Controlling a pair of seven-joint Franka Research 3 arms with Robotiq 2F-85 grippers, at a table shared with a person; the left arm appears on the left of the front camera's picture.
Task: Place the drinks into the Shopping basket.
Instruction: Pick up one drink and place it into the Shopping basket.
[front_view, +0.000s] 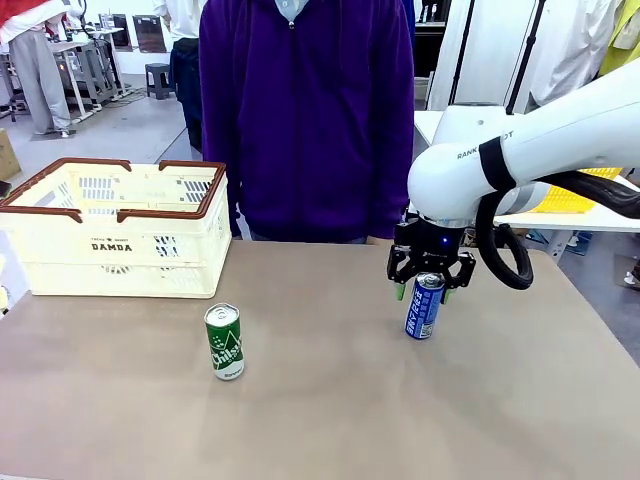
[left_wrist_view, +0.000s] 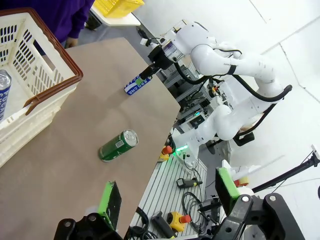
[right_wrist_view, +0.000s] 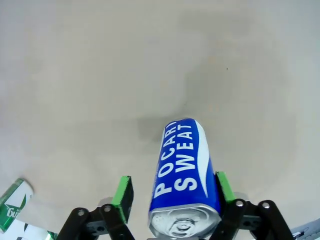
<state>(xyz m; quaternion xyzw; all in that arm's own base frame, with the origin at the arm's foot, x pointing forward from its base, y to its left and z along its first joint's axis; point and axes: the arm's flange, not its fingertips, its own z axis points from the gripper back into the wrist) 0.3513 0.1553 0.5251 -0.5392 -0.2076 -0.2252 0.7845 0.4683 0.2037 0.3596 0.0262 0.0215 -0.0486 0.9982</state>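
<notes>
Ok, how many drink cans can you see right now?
3. A green can stands on the table before the basket; a blue can is between the fingers of the right gripper; a third can shows inside the basket. More may be hidden there.

You have glossy printed metal on the Pocari Sweat can (right_wrist_view: 182, 170) and green can (front_view: 224, 340), with bare silvery tops. Shopping basket (front_view: 110, 245): smooth moulded plastic, slight sheen. Table top (front_view: 330, 400): matt, smooth covering, faintly mottled.

I assess this as a robotics lab: slotted aluminium mounting base (left_wrist_view: 161, 186), emergency-stop button (left_wrist_view: 178, 219), loose cables (left_wrist_view: 193, 202), equipment-laden workbenches (front_view: 85, 47) behind.
</notes>
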